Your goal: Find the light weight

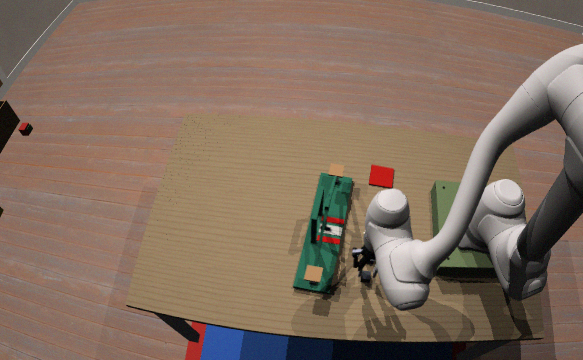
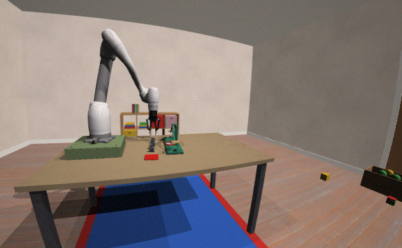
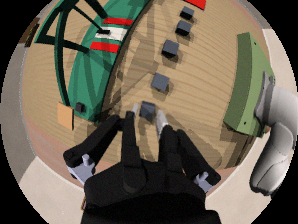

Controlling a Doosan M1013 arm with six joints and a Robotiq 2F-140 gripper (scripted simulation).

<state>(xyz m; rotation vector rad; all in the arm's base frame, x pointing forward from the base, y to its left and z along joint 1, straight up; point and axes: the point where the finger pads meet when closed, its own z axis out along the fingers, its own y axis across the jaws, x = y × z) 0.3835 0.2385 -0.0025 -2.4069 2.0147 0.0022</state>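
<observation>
Near the lower middle of the wrist view, I hold my fingers partly open around nothing gripped, above the nearest dark weight [image 3: 147, 110], while the red dish [image 3: 196, 3] shows at the top edge.

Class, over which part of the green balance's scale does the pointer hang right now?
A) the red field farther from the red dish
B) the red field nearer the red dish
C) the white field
C: in the wrist view, the pointer's dark tip lies over the white field, between the two red stripes.
</observation>
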